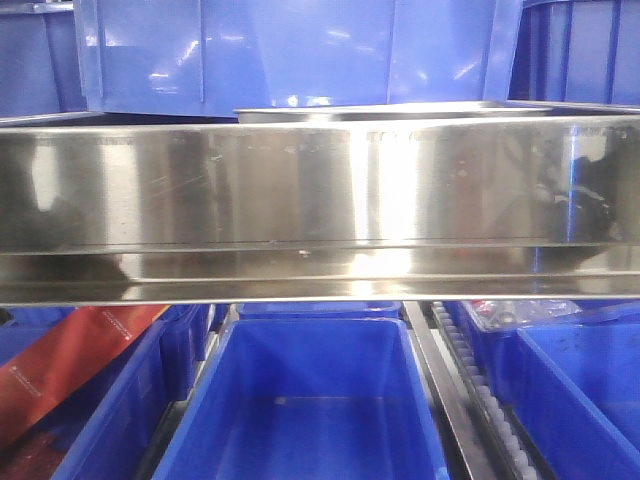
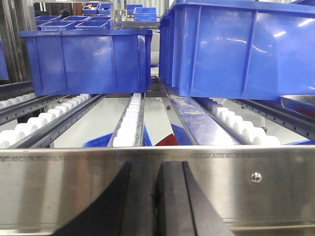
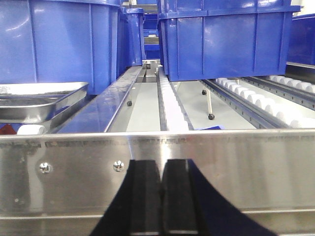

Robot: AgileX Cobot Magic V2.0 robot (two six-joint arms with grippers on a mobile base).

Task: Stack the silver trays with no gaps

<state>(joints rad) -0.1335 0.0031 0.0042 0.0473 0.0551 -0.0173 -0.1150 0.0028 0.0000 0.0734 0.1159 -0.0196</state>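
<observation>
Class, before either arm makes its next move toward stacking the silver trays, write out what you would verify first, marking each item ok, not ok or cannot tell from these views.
1. Nothing held in left gripper: ok, fingers together, empty.
2. Nothing held in right gripper: ok, likewise.
3. Jaws opened for a grasp: not ok, both shut.
4. Sight of silver trays: ok, beyond the steel beam, at left in the right wrist view.
5. How the trays nest now: cannot tell, only one corner shows.
6. Room between trays and blue bin behind them: cannot tell.
</observation>
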